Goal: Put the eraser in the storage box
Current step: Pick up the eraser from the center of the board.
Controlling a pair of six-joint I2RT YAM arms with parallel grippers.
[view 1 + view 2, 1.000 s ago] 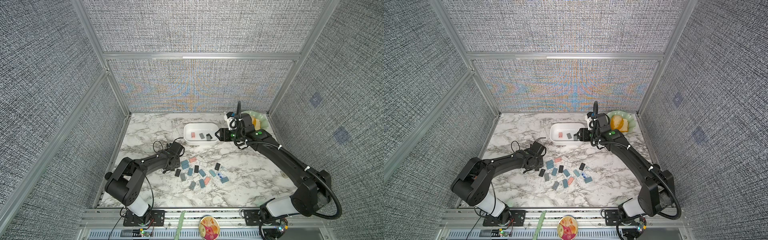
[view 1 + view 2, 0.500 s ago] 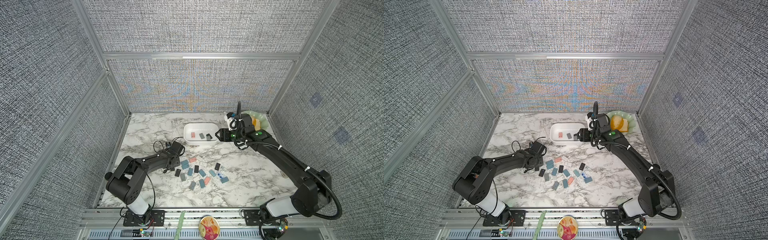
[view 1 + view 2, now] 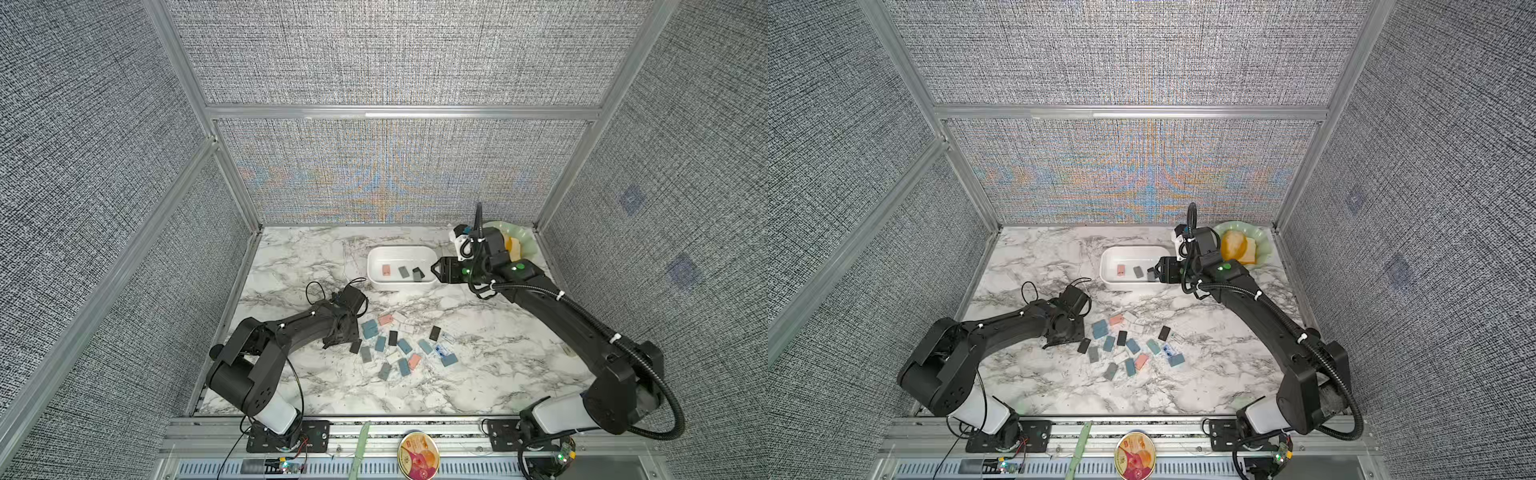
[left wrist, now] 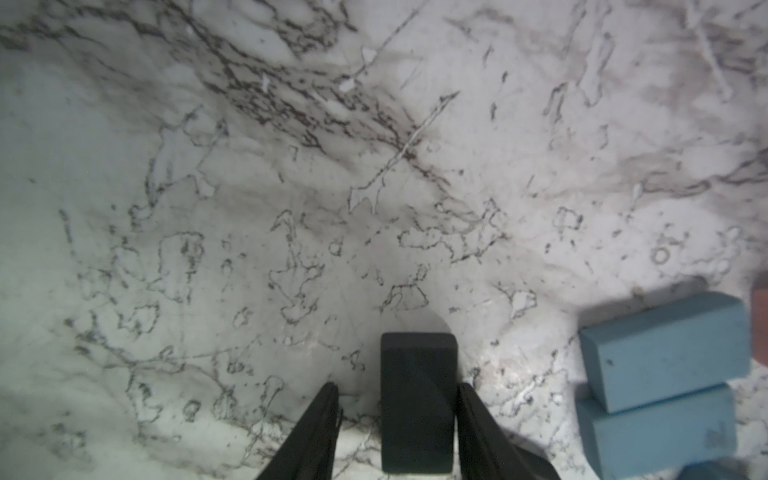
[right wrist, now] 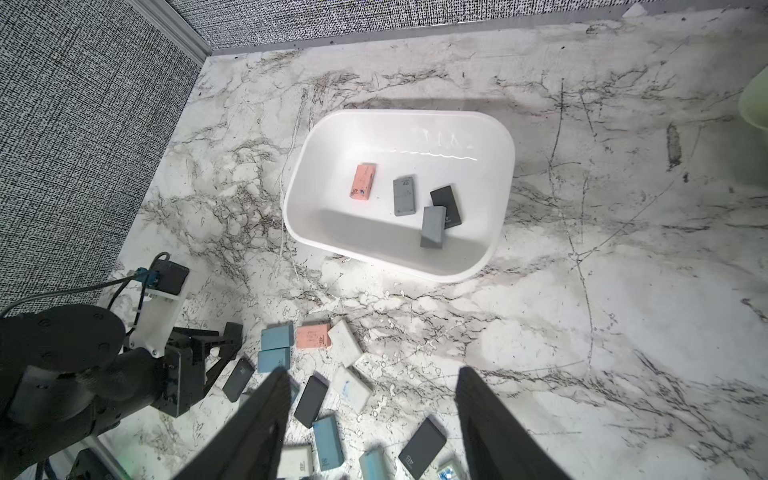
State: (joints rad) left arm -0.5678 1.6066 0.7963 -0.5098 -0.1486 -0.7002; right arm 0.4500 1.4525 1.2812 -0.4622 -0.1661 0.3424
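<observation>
A black eraser (image 4: 417, 399) lies flat on the marble at the left edge of the loose pile (image 3: 355, 346). My left gripper (image 4: 397, 388) is low over it and open. One finger stands clear of the eraser and the other sits right at its side. The white storage box (image 3: 401, 249) stands at the back middle with several erasers in it, among them a pink one (image 5: 364, 181). My right gripper (image 3: 436, 268) hovers open over the box's right end with nothing between its fingers (image 5: 278, 399).
Several blue, pink, white, grey and black erasers are scattered on the table (image 3: 405, 345) in front of the box. A pale green scalloped dish (image 3: 519, 239) holding yellow-orange food (image 3: 1233, 245) sits at the back right corner, behind the right wrist. Mesh walls close in three sides.
The left jaws have widened around the black eraser, which stays in the same place on the table. The right arm has not moved.
</observation>
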